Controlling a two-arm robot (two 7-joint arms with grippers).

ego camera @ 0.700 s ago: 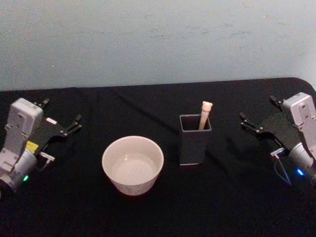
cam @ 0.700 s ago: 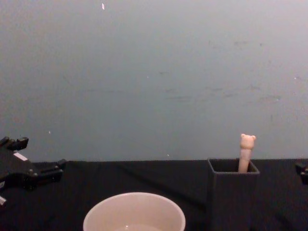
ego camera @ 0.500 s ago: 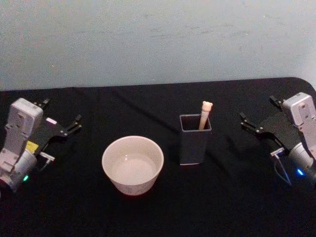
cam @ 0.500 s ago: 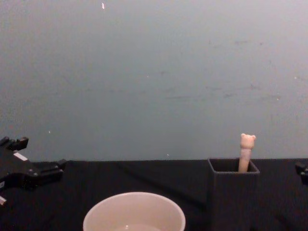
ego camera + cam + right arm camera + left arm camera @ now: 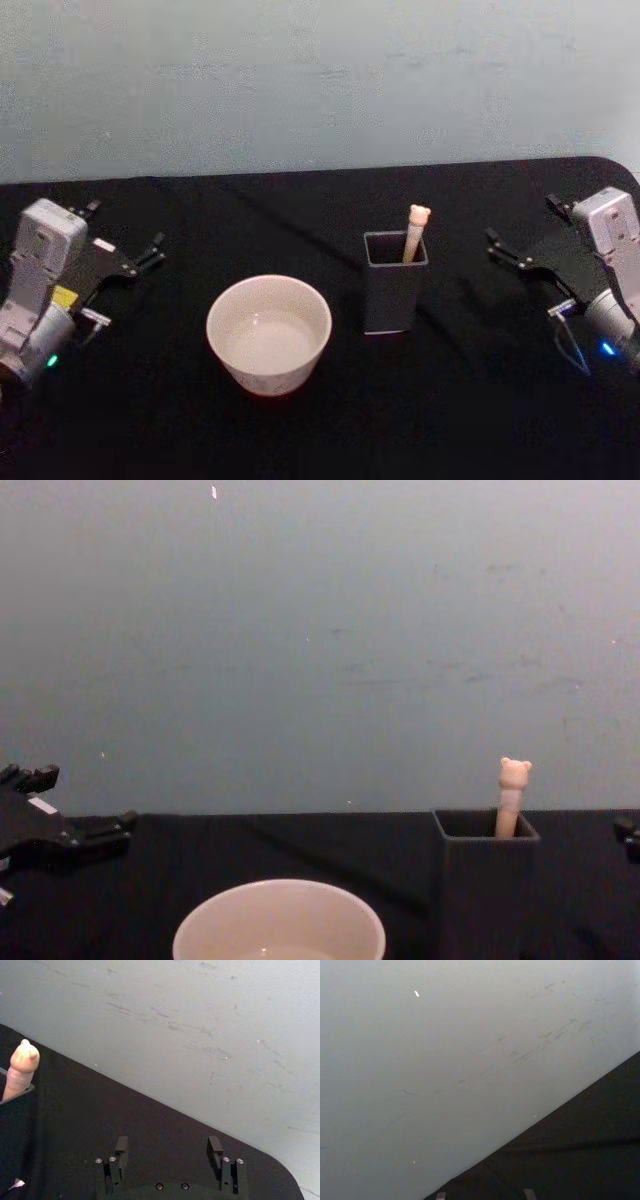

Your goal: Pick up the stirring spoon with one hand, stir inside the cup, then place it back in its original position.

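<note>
Peach-handled spoon point(image 5: 415, 228) stands in the holder point(image 5: 394, 300) left of the spread, empty right gripper point(image 5: 521, 226), cup point(image 5: 268, 372) farther left; left gripper point(image 5: 125, 226) parked, also spread. Pickup seems not yet begun: next, reach across and pinch the handle

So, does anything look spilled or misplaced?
Nothing stands out. The stirring spoon stands in the holder, the cup sits upright, and the left end effector and right end effector are open, clear of both.
</note>
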